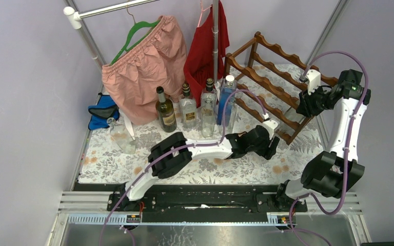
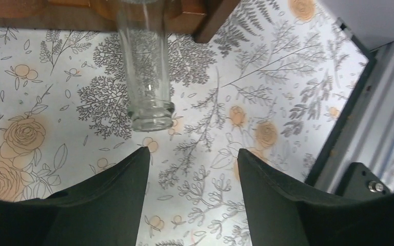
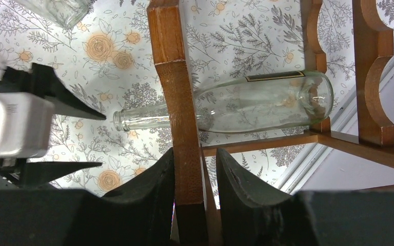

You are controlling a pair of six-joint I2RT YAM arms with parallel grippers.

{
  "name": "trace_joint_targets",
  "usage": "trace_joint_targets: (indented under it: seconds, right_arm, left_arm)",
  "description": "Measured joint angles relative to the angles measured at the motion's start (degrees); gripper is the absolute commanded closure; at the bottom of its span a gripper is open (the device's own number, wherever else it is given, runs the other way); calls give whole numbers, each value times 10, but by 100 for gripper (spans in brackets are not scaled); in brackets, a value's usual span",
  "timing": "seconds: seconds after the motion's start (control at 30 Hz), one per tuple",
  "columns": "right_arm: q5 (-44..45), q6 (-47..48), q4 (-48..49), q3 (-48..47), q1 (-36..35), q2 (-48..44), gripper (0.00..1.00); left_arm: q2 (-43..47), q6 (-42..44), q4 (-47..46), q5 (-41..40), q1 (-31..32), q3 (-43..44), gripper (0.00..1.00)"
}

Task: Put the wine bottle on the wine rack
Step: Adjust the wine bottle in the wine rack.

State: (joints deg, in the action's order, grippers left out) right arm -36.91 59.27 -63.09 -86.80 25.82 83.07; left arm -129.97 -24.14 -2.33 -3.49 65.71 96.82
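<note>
A clear glass wine bottle (image 3: 256,102) lies on its side in the lowest tier of the reddish-brown wine rack (image 1: 279,77). Its neck (image 2: 146,77) pokes out over the flowered tablecloth. My left gripper (image 2: 192,154) stands open just short of the bottle's mouth, with nothing between its fingers. The overhead view shows that gripper (image 1: 273,146) low at the rack's front corner. My right gripper (image 3: 195,159) is shut on a scalloped wooden rail (image 3: 177,102) of the rack. It holds the rack's right end (image 1: 303,107).
Several upright bottles stand behind the left arm: a dark green one (image 1: 165,108), clear ones (image 1: 187,105) and a blue one (image 1: 227,97). Pink shorts (image 1: 143,66) and a red garment (image 1: 205,46) hang from a rail. A blue bag (image 1: 102,114) lies at the left.
</note>
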Motion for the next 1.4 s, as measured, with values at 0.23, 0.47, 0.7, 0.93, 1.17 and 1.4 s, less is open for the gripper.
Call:
trace_joint_targets:
  seconds: [0.23,0.47,0.7,0.93,1.17,1.4]
  right_arm:
    - [0,10,11,16,0,-16,96]
    - [17,9,17,38,-1,-42,100]
    - [38,13,17,67,-1,-80,100]
    - [60,14,5,102,0,-131,100]
    - [59,14,-3,118,1,-158,100]
    - [58,16,-7,125,1,-170,100]
  left_arm:
    - [80,-33,-78,-6,6,-94,31]
    - [198,-75,-177,-5,8,-247,32]
    - [257,-174,-339,-16,17,-414,32]
    - [248,-270,-482,-75,71,-509,31]
    - [146,-390,-677,-127,83,-540,28]
    - [59,-486,-778,-180,95,-526,27]
